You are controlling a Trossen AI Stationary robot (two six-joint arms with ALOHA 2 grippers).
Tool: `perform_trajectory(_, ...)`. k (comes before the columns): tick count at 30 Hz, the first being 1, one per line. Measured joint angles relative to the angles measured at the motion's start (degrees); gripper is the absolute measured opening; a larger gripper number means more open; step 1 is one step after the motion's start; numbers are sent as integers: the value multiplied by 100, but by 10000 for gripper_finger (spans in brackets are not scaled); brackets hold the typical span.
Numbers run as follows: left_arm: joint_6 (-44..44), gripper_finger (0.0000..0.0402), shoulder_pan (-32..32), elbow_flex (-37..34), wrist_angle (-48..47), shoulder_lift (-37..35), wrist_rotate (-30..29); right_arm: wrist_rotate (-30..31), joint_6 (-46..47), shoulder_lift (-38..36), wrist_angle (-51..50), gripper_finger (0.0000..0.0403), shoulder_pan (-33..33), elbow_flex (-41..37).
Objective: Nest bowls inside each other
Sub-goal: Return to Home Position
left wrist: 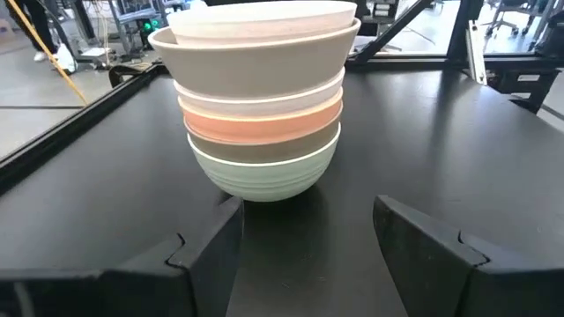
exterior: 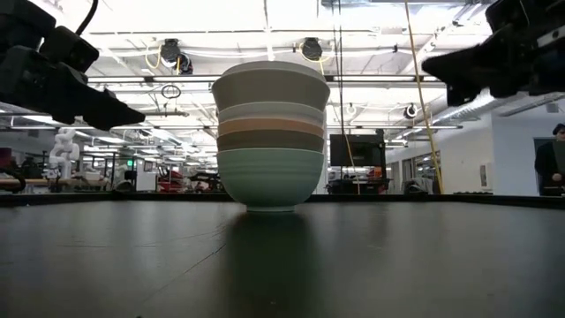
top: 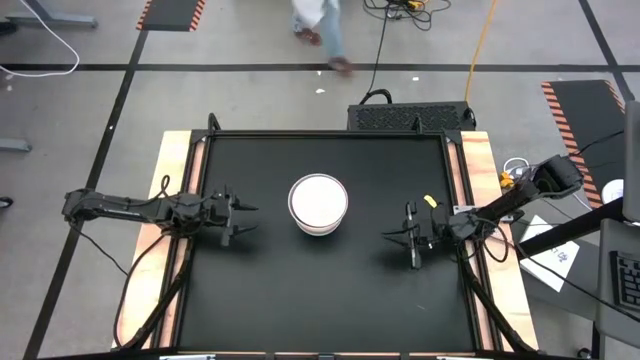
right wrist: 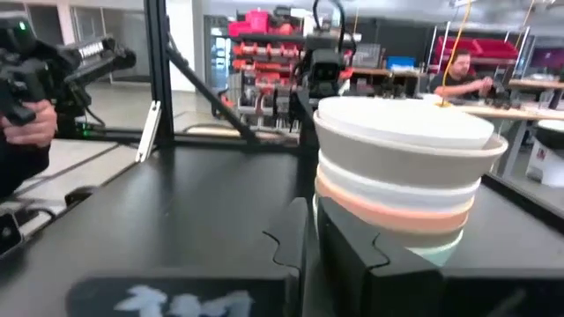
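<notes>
All six bowls (top: 318, 203) sit nested in one stack at the middle of the black counter (top: 320, 300). From the bottom up there is a mint green bowl (left wrist: 264, 176), an olive-grey bowl (left wrist: 264, 151) showing only a thin band, a salmon-orange bowl (left wrist: 260, 128), a white bowl (left wrist: 264, 99), a beige-grey bowl (left wrist: 256, 62) and a second white bowl (left wrist: 264, 22) on top. The left pincer (top: 250, 218) hangs near the counter's left edge, spread wide, pointing at the stack and well apart from it. The right pincer (top: 388, 236) hangs near the right edge, its fingers pressed almost together, holding nothing.
</notes>
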Motion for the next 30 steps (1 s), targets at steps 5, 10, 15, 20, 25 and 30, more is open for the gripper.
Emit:
perform_trajectory(5, 41, 253, 0, 2, 12, 0, 1, 2, -229, -501, -108, 20, 2, 2)
perform_trajectory(10, 41, 253, 0, 2, 15, 0, 1, 2, -265, -1136, -529, 20, 2, 2)
perform_trajectory(15, 58, 253, 0, -1, 175, -1, 1, 2, -217, -1666, -892, 20, 2, 2)
perform_trajectory(20, 167, 253, 0, -1, 299, -2, 1, 3, -171, -2025, -1174, 20, 2, 2)
perform_trajectory(25, 123, 253, 0, -1, 303, -2, 1, 125, -124, -2393, -1441, 20, 4, 2)
perform_trajectory(30, 84, 253, 0, -1, 337, 0, 2, 169, -119, -2827, -1739, 20, 4, 7)
